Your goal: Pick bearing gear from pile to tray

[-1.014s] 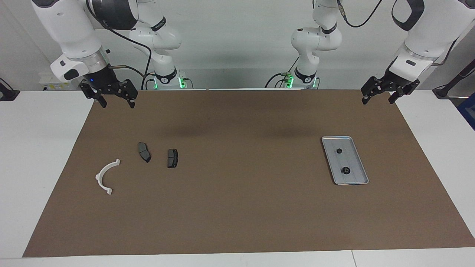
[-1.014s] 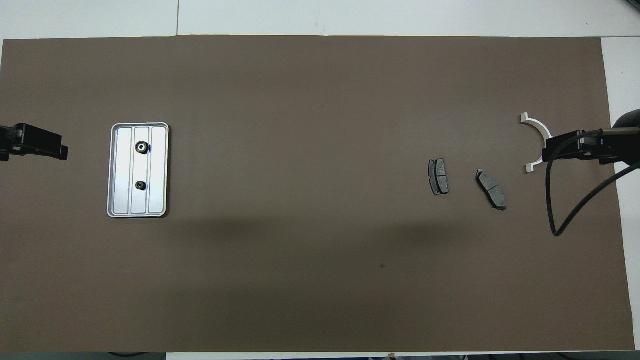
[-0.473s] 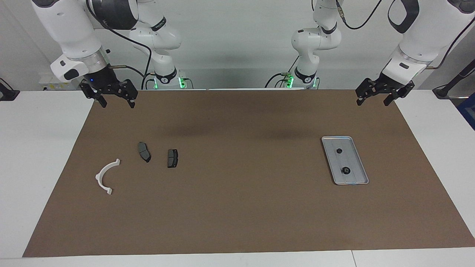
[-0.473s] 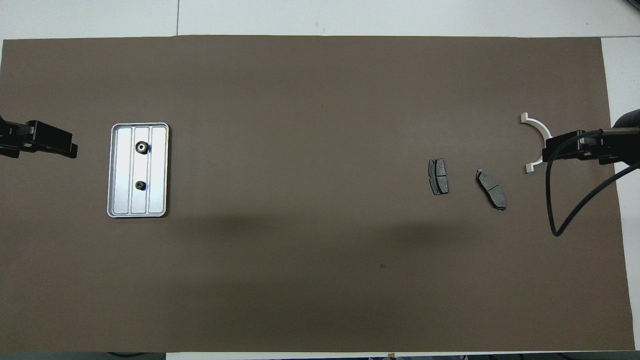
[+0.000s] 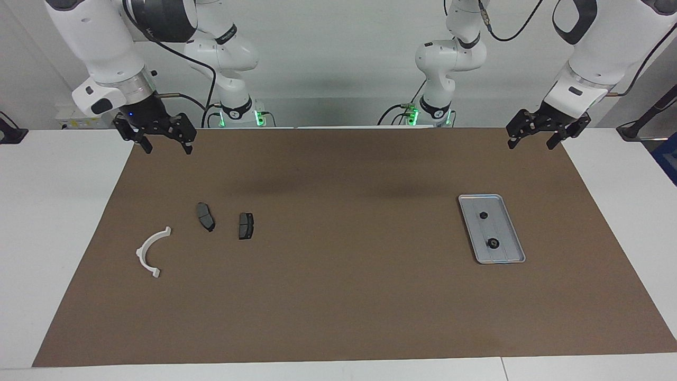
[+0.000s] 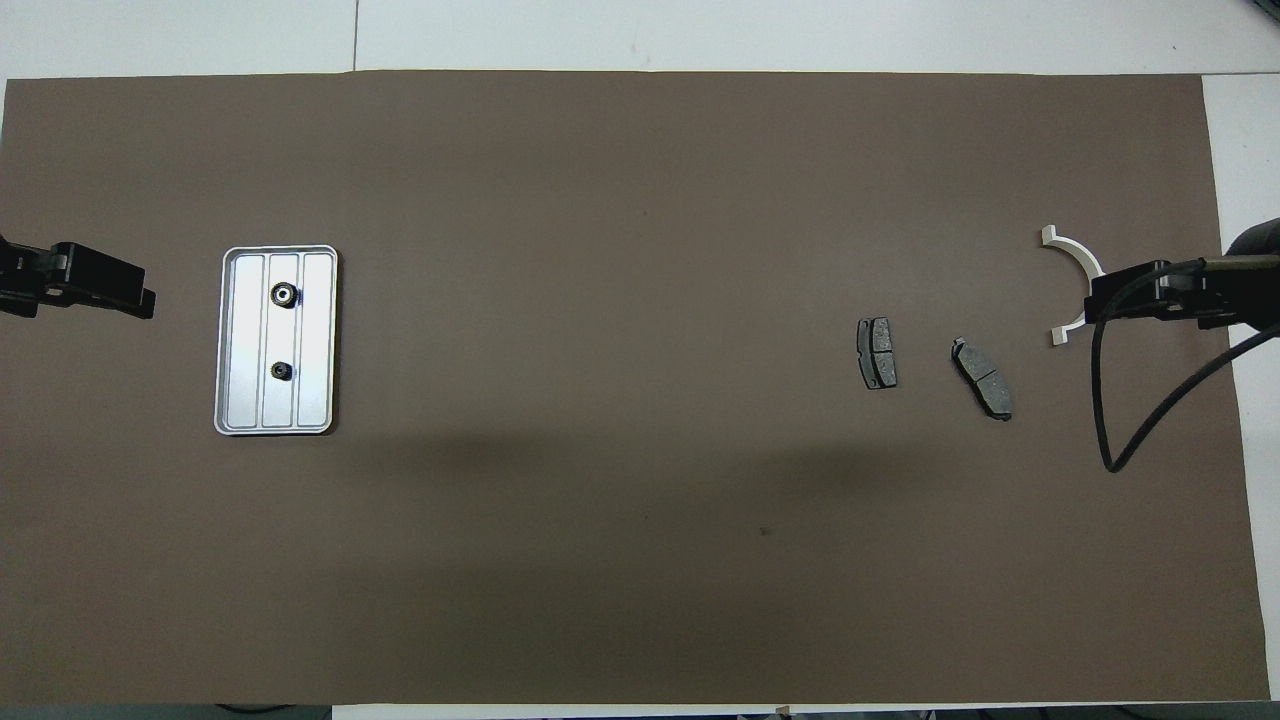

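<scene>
The silver tray (image 5: 502, 225) lies on the brown mat toward the left arm's end, and also shows in the overhead view (image 6: 240, 340). Two small black bearing gears (image 5: 483, 215) (image 5: 492, 243) lie in it. The pile toward the right arm's end holds a white half-ring bracket (image 5: 142, 250) and two dark brake pads (image 5: 205, 216) (image 5: 246, 226). No black round pieces show there. My left gripper (image 5: 531, 144) is open and empty, raised over the mat's end by the silver tray. My right gripper (image 5: 168, 150) is open and empty, raised over the mat's other end.
The brown mat (image 5: 338, 291) covers most of the white table. In the overhead view the raised right gripper (image 6: 1095, 300) and its cable overlap the bracket (image 6: 1075, 250). The brake pads (image 6: 877, 353) (image 6: 983, 378) lie beside it.
My left gripper has moved a little toward the middle of the table and is still moving slowly. The right arm and all parts have not moved.
</scene>
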